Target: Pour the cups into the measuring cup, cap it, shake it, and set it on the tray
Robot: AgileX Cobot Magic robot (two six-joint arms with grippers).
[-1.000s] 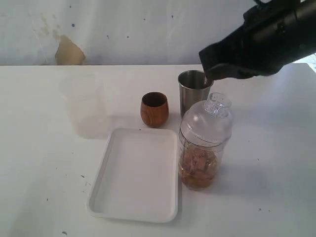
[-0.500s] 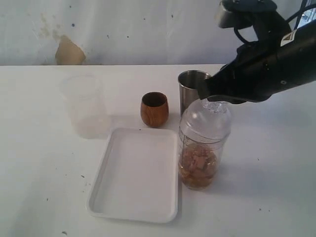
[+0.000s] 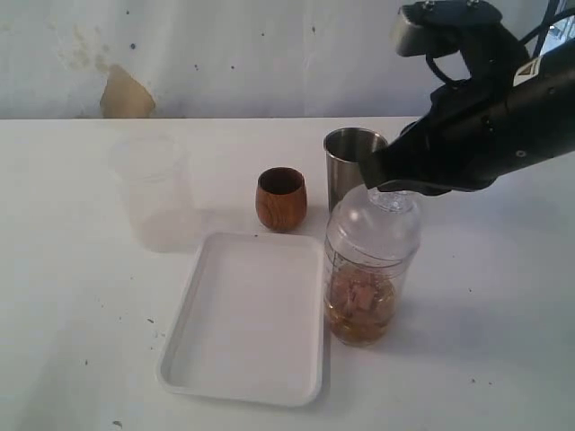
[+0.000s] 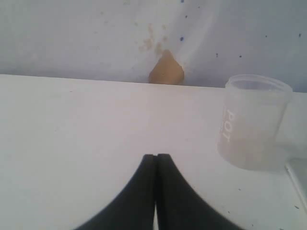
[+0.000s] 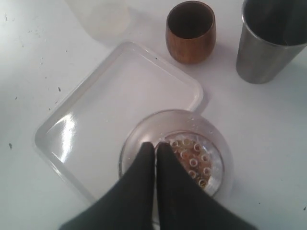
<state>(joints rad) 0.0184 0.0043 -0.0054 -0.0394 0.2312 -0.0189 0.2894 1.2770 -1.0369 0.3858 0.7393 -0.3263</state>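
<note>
Table [image 5: 268,143] bears measuring cup [image 5: 206,139]; only right wrist shows rings inside.

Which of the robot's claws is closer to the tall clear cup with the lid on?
The right gripper: its closed tips sit directly over the lid of the measuring cup. The left gripper hangs over the table near the frosted cup, well away from it.

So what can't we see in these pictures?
Exterior view: top of the lid on the measuring cup, partly behind the right arm.
Right wrist view: the steel tumbler, rim cut off by the picture edge.
Left wrist view: the tray, only a sliver at the edge.
</note>
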